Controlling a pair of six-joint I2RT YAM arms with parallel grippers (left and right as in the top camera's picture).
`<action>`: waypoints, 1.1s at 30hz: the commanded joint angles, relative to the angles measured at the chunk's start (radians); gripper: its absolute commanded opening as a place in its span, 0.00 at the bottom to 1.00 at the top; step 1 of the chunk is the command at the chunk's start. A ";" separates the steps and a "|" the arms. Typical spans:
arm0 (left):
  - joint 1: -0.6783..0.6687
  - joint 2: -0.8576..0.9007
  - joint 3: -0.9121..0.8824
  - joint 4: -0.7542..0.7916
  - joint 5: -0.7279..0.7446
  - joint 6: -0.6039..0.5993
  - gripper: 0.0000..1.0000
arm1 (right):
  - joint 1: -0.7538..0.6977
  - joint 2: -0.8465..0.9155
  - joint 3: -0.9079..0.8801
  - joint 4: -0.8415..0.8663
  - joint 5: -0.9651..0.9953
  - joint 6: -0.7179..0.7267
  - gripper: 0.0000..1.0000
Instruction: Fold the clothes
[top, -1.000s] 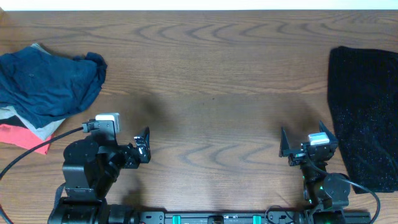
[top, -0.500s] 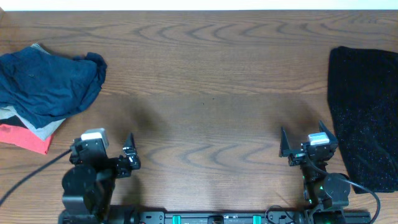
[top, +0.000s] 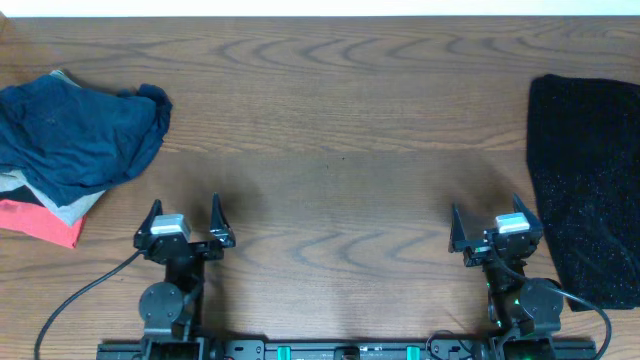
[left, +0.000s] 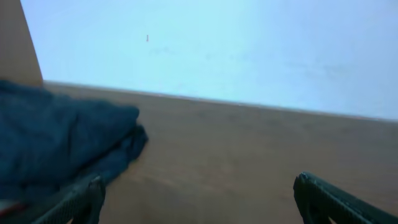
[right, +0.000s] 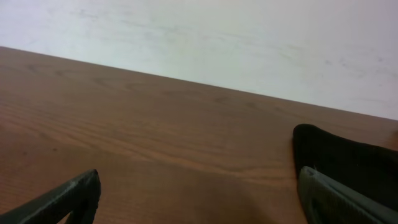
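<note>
A pile of clothes lies at the table's left edge: a wrinkled navy-blue garment (top: 75, 135) on top, a khaki-grey piece (top: 62, 208) and a coral-red piece (top: 40, 222) under it. The navy garment also shows at the left of the left wrist view (left: 56, 137). My left gripper (top: 185, 220) is open and empty near the front edge, right of the pile and apart from it; it also shows in the left wrist view (left: 199, 199). My right gripper (top: 488, 228) is open and empty at the front right; it also shows in the right wrist view (right: 199, 196).
A flat black cloth (top: 585, 180) lies along the table's right edge, close beside my right gripper; its corner shows in the right wrist view (right: 348, 158). Bare wooden table (top: 340, 150) spans the middle. A pale wall stands behind the far edge.
My left arm has drawn back and straightened to point away from the front edge, its gripper now facing forward. The right arm and the clothes have not moved.
</note>
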 joint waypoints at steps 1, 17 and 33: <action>0.000 -0.009 -0.018 -0.046 -0.011 0.016 0.98 | -0.016 -0.008 -0.002 -0.004 -0.005 -0.011 0.99; -0.003 -0.005 -0.017 -0.102 -0.007 0.016 0.98 | -0.016 -0.008 -0.002 -0.004 -0.005 -0.011 0.99; -0.003 -0.005 -0.017 -0.102 -0.007 0.016 0.98 | -0.016 -0.008 -0.002 -0.004 -0.005 -0.011 0.99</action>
